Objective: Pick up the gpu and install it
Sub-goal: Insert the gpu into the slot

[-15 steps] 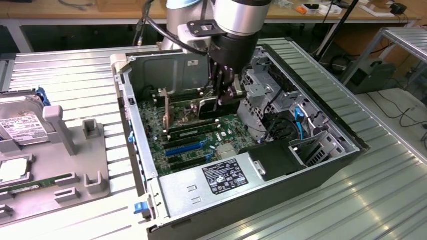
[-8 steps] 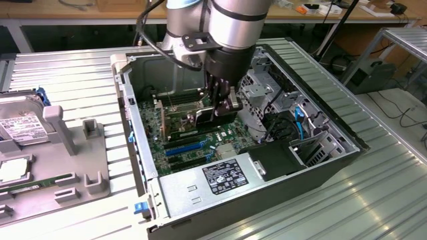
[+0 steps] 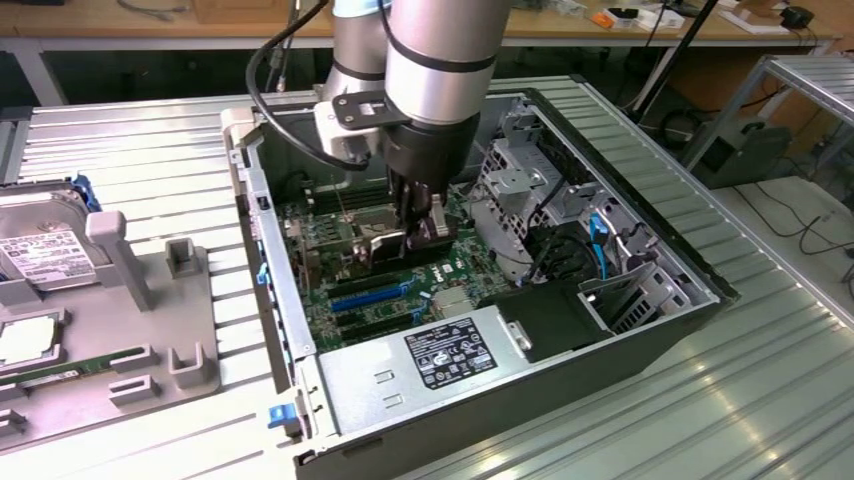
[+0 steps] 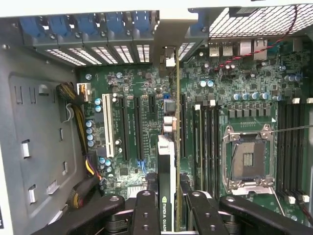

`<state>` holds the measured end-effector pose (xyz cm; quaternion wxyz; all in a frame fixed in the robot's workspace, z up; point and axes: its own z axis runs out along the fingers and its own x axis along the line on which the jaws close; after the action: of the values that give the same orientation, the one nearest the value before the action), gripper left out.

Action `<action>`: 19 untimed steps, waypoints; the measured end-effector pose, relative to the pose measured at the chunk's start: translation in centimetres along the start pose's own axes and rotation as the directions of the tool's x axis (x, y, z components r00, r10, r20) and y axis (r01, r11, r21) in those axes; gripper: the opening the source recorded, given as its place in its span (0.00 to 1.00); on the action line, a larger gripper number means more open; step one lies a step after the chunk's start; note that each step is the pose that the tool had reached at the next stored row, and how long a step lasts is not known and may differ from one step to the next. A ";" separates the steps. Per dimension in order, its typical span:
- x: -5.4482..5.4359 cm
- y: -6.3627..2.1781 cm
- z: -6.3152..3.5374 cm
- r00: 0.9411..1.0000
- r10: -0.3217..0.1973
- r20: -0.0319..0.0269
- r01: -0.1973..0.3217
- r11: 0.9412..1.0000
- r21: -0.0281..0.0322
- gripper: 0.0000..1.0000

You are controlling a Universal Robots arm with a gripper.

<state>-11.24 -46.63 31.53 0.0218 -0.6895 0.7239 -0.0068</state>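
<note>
We are looking at the gripper (image 4: pixel 168 205) first. Its two fingers (image 4: pixel 145 211) are squeezing the gpu (image 4: pixel 167 161) from both sides, so the card is standing on its thin edge between them. The card is hanging straight down from the gripper, inside the open computer case (image 3: pixel 274 270). Its long side is running along the black slots (image 4: pixel 138 128) on the green motherboard (image 4: pixel 254 83), and its silver bracket end (image 4: pixel 167 58) is pointing at the back wall (image 4: pixel 98 29) with the blue clips. We are thinking the card is sitting just over a slot, maybe touching it, but the card is hiding that spot from us. In the exterior view, the metal drive cage (image 3: pixel 527 185) is standing close on the exterior view's right. The slots beside the card are looking bare, so there is open room on both sides.
</note>
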 end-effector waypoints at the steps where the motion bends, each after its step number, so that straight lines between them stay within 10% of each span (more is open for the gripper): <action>1: 0.0 0.01 0.24 1.000 0.000 0.000 0.000 1.000 0.000 0.27; 19: 0.0 1.41 3.22 1.000 0.000 0.000 0.000 1.000 0.005 0.27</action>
<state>-12.51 -46.48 28.26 0.0236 -0.6896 0.7238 -0.0087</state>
